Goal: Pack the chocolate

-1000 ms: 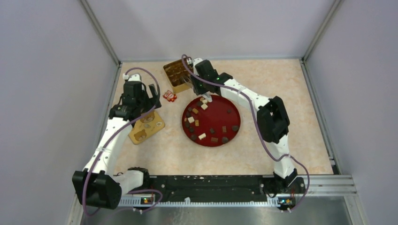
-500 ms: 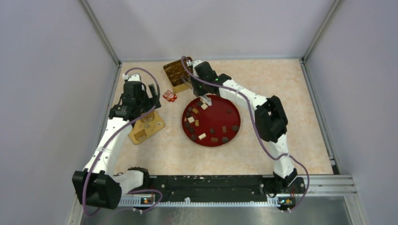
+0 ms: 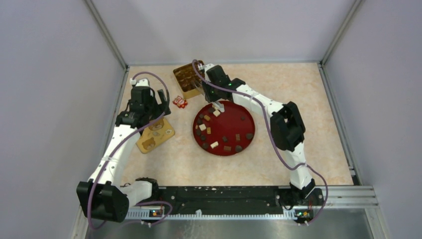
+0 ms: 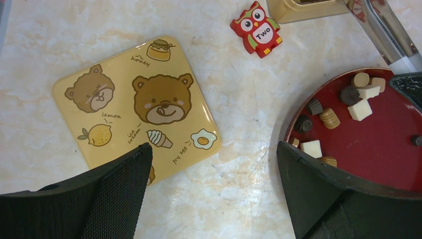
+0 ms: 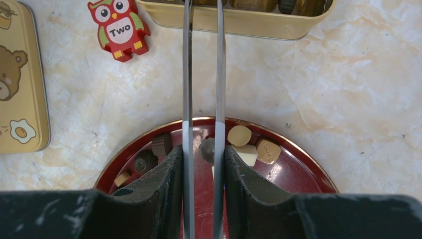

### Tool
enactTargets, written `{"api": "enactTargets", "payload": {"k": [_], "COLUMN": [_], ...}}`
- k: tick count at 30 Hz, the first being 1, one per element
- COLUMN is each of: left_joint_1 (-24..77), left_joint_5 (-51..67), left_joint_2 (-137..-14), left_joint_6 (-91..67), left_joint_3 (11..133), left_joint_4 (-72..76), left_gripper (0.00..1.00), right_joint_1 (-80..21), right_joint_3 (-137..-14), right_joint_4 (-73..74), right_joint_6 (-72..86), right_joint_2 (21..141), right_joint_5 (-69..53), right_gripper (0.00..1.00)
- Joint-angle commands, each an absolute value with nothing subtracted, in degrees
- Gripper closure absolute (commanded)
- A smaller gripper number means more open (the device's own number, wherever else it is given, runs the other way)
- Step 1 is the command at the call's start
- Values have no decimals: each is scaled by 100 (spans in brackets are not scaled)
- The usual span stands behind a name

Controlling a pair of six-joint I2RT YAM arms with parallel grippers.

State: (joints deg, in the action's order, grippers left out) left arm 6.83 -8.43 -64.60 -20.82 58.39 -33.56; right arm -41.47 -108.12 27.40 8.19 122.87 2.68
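Chocolate pieces [image 5: 239, 135] likely light, hard, slippery; pinch across sides. Right gripper [image 5: 203, 152] clamps tweezers [image 5: 187, 59], tips hidden; left gripper [image 4: 214, 147] spread wide, empty.

table [image 3: 298, 99]: plate [image 3: 231, 124]; lid [image 3: 155, 135]; tin [image 3: 185, 79]; owl [image 3: 179, 102]

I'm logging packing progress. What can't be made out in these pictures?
- Contents of the gold box: the right wrist view's top edge cuts it off, and the top view is too small.
- Far end of the tweezers in the right gripper: cut by the same edge, so any held piece is unseen.
- Part of the red plate and its chocolates: left wrist view, behind a finger of the left gripper.
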Motion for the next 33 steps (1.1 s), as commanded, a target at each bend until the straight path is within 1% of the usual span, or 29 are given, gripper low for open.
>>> {"api": "enactTargets", "payload": {"k": [1,5,15,22,33], "left_joint_1": [677,677,677,677,677], "left_joint_5": [-879,-871,-862,-822,-792], "left_joint_2": [-6315,-6319,-6301,-6315,-6345], "left_joint_6": [-2039,-2039,-2048,-2057,-2056], "left_joint_3": [5828,5827,5827,5845,5907], "left_joint_4": [-3300,-3297,-3296,-3296,-3288], "left_gripper": [1,1,1,1,1], "right_joint_1": [-4131,-4131,-4132,-4131,-4131], "right_joint_3": [-10910,-10927,-10841,-10869,-10957], "right_joint_4": [2438,2474,2416,2429,2434], "right_joint_6": [876,875,902,911,925], "right_joint_2": [11781,11753,11605,11653,11764], "right_joint_5": [139,90,79,73,88], "right_gripper": [76,73,72,68,66]}}
